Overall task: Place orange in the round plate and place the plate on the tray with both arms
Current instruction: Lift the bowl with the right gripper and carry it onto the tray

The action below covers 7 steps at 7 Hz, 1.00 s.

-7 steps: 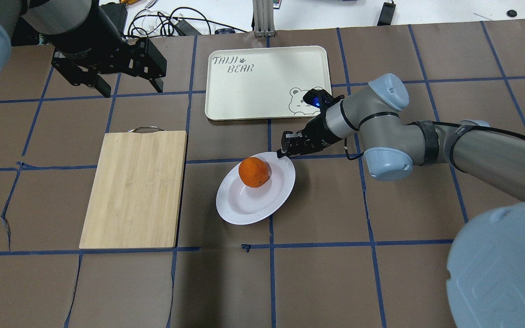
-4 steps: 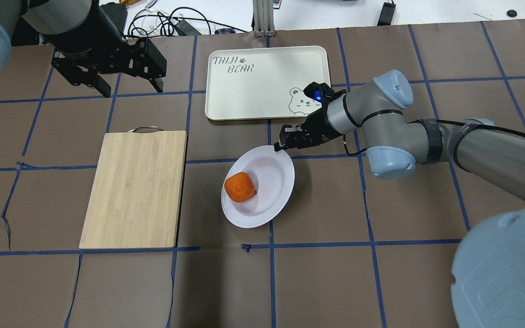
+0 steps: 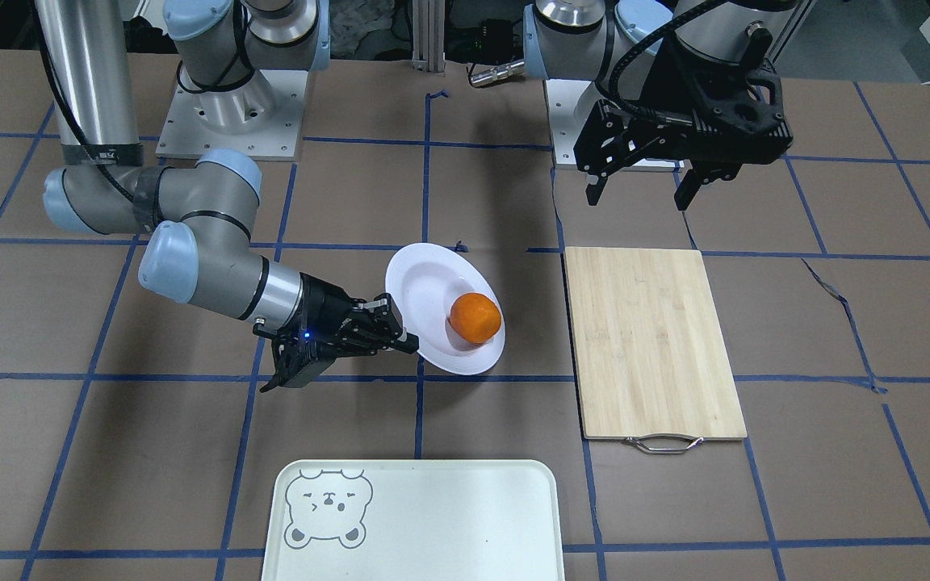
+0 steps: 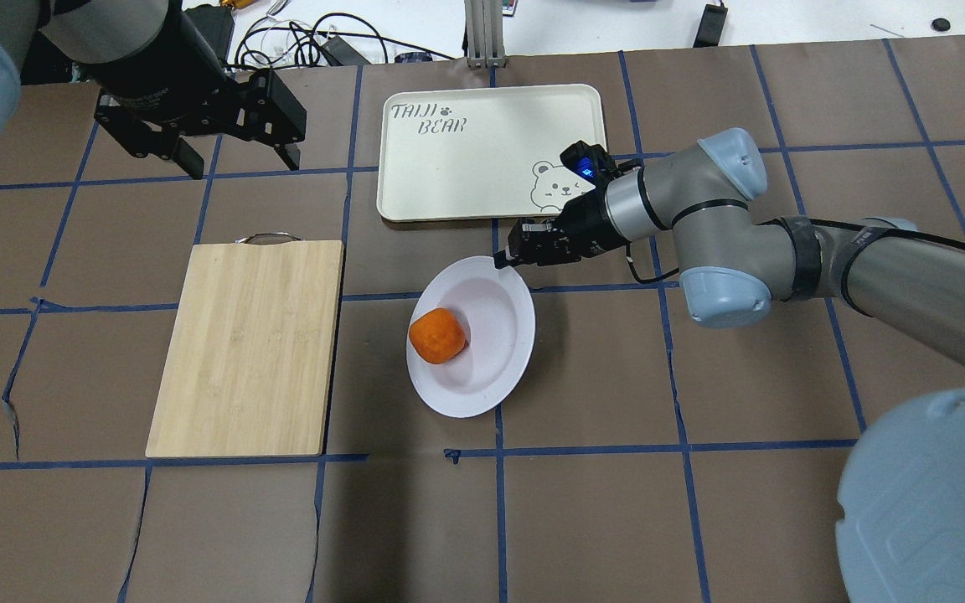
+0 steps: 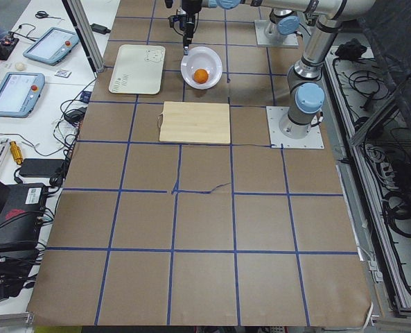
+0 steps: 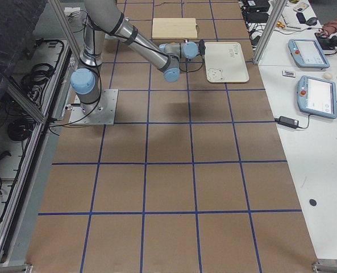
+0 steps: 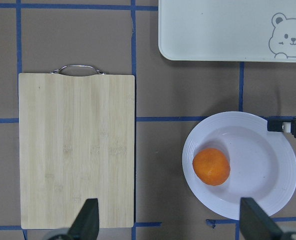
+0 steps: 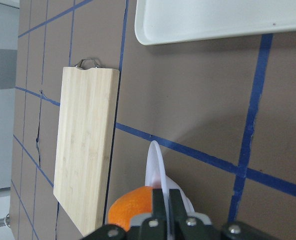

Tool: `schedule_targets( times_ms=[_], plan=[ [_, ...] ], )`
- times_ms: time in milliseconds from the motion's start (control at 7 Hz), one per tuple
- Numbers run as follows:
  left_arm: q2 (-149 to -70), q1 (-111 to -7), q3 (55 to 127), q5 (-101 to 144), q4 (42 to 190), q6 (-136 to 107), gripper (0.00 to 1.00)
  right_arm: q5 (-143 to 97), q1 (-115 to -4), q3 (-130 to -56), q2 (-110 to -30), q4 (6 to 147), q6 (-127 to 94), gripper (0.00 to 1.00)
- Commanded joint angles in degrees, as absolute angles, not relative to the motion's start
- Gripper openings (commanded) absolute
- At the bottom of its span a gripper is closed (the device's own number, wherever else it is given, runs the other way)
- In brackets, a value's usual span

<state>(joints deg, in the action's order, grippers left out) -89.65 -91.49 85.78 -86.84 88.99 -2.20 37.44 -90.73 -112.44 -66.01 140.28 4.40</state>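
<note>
Right gripper (image 4: 503, 256) clamped on round plate (image 4: 523, 322) rim. Plate tilted. Orange (image 4: 437, 336) in plate, on side opposite pincer. Tray (image 4: 482, 159) near, beyond pincer, away from robot. Right arm nearer. Left gripper (image 4: 239, 159) spread, empty, well apart. Only right wrist view shows rim edge-on between jaws.

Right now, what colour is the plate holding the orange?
The round plate is plain glossy white; the left wrist view shows it best.

Brown blue-taped table (image 4: 583, 519), white bench (image 6: 319, 187) with perhaps tablets (image 6: 319, 96), cables (image 4: 315, 38)
</note>
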Motion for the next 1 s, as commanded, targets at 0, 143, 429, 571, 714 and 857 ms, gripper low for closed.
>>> schedule_targets(
  times_ms=[0,143,429,571,714,857],
  plan=[
    [-89.65,-91.49,85.78,-86.84,88.95,-2.2,1.0,31.68,-87.73,-112.67,-66.01,139.57,4.05,0.0],
    [-89.65,-91.49,85.78,-86.84,89.03,-2.2,1.0,28.77,-86.58,-112.76,-65.92,138.35,3.96,0.0],
    [-89.65,-91.49,85.78,-86.84,88.95,-2.2,1.0,23.75,-85.44,-112.85,-65.92,135.1,4.04,0.0],
    [-89.65,-91.49,85.78,-86.84,89.03,-2.2,1.0,19.21,-84.65,-112.68,-65.74,134.22,3.61,0.0],
    [-89.65,-91.49,85.78,-86.84,89.03,-2.2,1.0,17.25,-83.51,-112.24,-65.22,134.12,3.43,0.0],
    [-89.65,-91.49,85.78,-86.84,89.03,-2.2,1.0,15.92,-82.45,-111.37,-65.04,134.12,1.95,0.0]
  ],
)
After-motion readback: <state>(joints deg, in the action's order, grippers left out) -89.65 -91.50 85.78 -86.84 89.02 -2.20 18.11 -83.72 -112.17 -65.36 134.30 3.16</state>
